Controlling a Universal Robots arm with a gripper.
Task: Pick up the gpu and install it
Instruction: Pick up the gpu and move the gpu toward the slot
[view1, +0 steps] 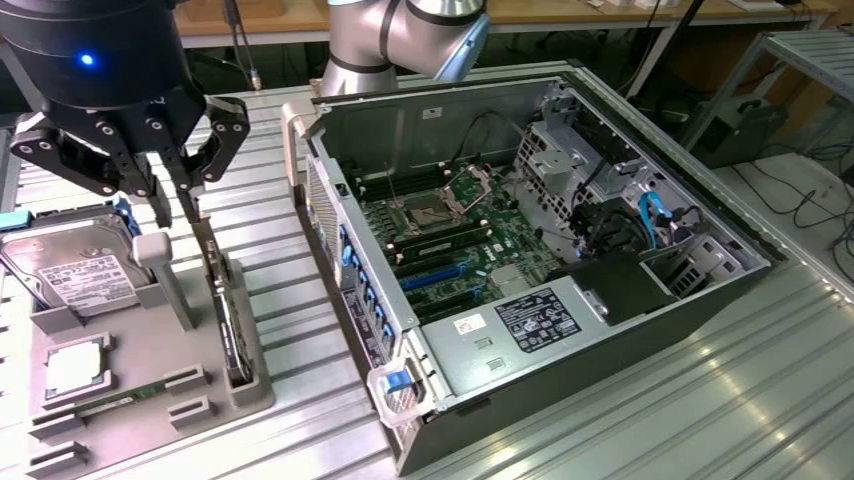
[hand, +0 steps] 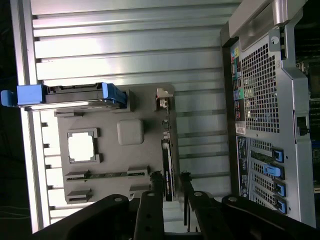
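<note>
Gpu: thin flat black expansion card, standing on its long edge in a slot of the fixture, a silver metal bracket at its far end from the gripper in the wrist view.
Gpu location: along the side of the fixture nearest the computer, outside the case, not lifted.
Gripper: black two-finger gripper with a blue light on its body, hanging over the near end of the gpu.
Finger state: fingers spread apart, one on each side of the card's upper edge; a gap shows on at least one side, and no pinch on the card is visible.
Fixture: grey moulded tray with several recesses, lying on the table at the exterior view's left.
Hard drive: silver boxy drive with a white label, held in blue rails, propped in the tray well apart from the gpu.
Processor: square silver chip lying flat in its own recess.
Memory stick: narrow green strip in a slot beside the processor.
Computer: open black and grey tower case lying on its side, green motherboard exposed, just beside the tray.
Slot latches: blue clips along the case's rear panel.
Table: ribbed silver metal surface under everything.
</note>
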